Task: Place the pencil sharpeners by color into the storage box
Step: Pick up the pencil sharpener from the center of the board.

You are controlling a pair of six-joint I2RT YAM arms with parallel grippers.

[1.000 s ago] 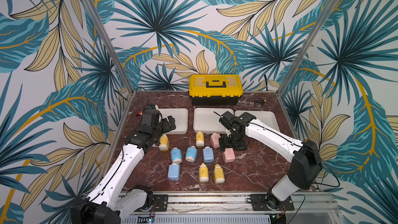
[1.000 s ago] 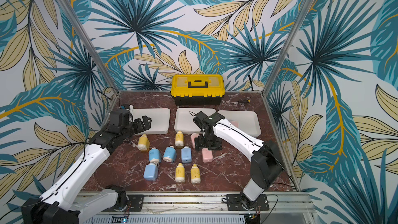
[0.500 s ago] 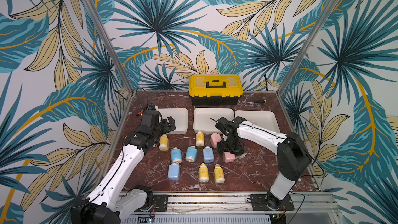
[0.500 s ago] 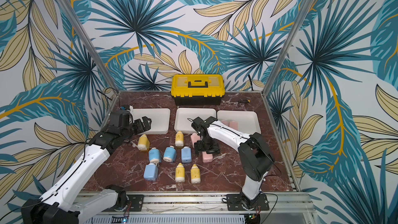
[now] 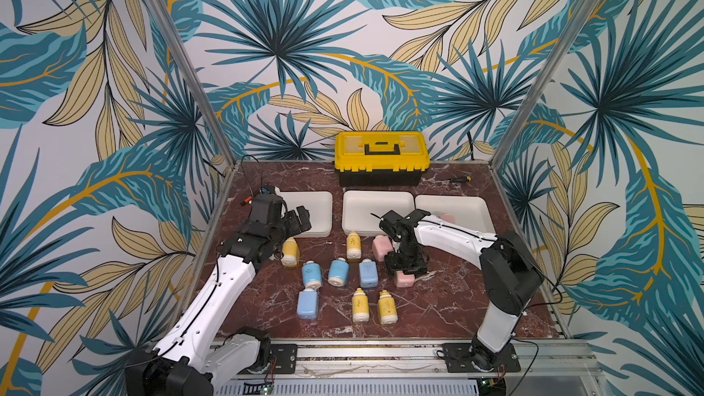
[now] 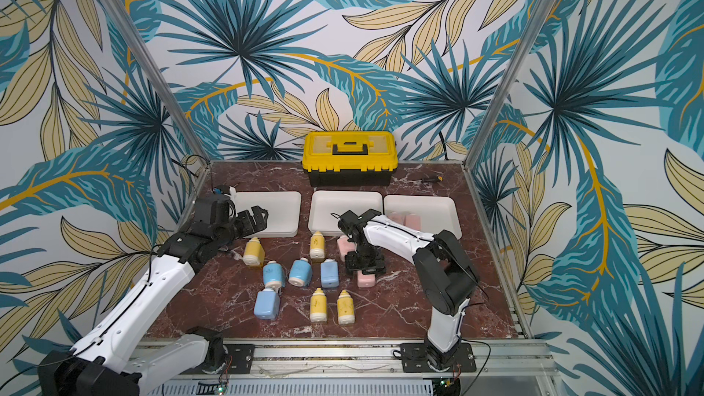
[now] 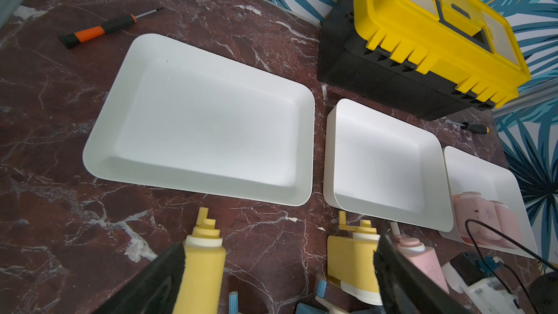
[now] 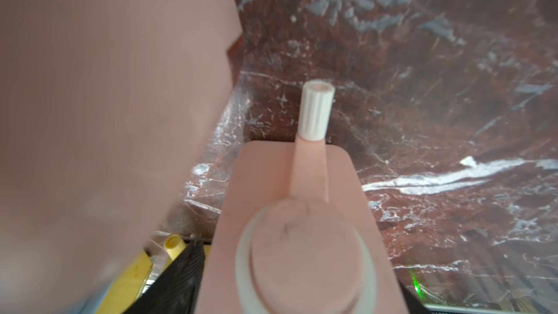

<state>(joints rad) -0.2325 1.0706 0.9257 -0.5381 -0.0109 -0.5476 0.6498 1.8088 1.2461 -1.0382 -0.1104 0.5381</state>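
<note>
In both top views the storage box shows as three white trays in a row on the worktop point(image 5: 449, 299), in front of a yellow toolbox point(image 5: 381, 158). The right tray point(image 5: 468, 207) holds two pink sharpeners point(image 6: 405, 219). The left tray point(image 5: 320, 207) and the middle tray point(image 5: 375, 207) are bare. Ten pieces lie loose on the worktop: four yellow sharpeners point(image 5: 360, 304), four blue sharpeners point(image 5: 338, 272) and two pink ones. The right gripper point(image 5: 405, 266) is down over the nearer loose pink sharpener point(image 5: 404, 280), and the farther loose pink sharpener point(image 5: 382, 247) lies just beside it. The left gripper point(image 5: 299, 219) hangs at the left tray's near edge, holding nothing.

The left wrist view shows both bare trays from close up. The left gripper's jaws are spread wide, with one yellow sharpener point(image 7: 202, 267) just beside a finger point(image 7: 163, 270).

In the right wrist view the nearer loose pink sharpener point(image 8: 302, 237) lies between the right gripper's jaws. A dark finger point(image 8: 184, 270) is close at its side, but it cannot be told whether the jaws already pinch it.

By this reckoning two of twelve are sorted. Pink is half done, and yellow and blue are not begun.
</note>
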